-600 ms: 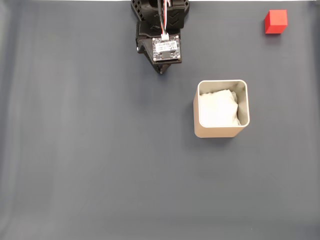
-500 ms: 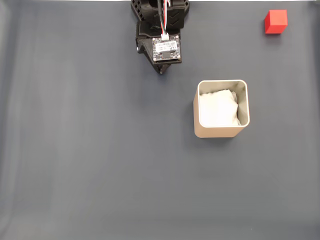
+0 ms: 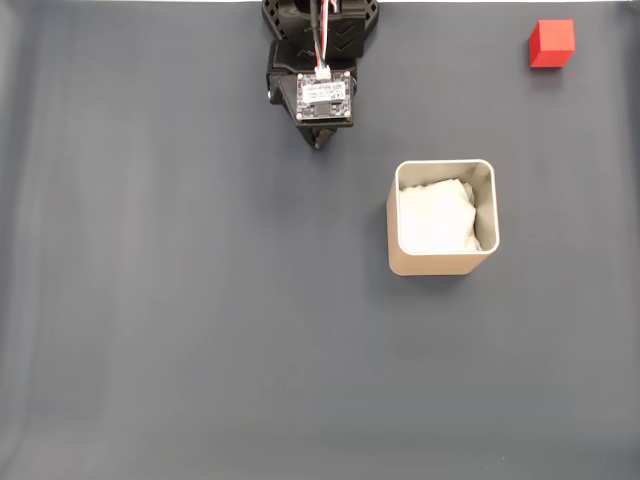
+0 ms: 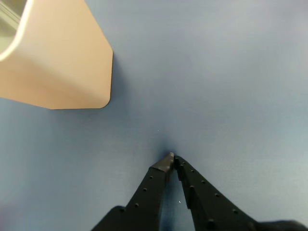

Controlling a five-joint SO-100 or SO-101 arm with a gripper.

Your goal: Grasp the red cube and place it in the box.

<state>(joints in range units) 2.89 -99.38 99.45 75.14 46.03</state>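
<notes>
The red cube (image 3: 552,43) rests on the dark mat at the top right of the fixed view, far from the arm. The beige box (image 3: 442,262) with white padding inside stands right of centre; its outer wall (image 4: 62,67) fills the upper left of the wrist view. My gripper (image 3: 319,143) hangs at the top centre of the fixed view, left of and above the box. In the wrist view the gripper (image 4: 173,158) is shut, its black fingertips meeting just over the mat with nothing between them.
A dark grey mat (image 3: 200,320) covers the whole table. The arm's base (image 3: 320,20) sits at the top edge. Wide bare mat lies to the left and below the box.
The gripper has shifted slightly up and to the left in the fixed view. Cube and box have not moved.
</notes>
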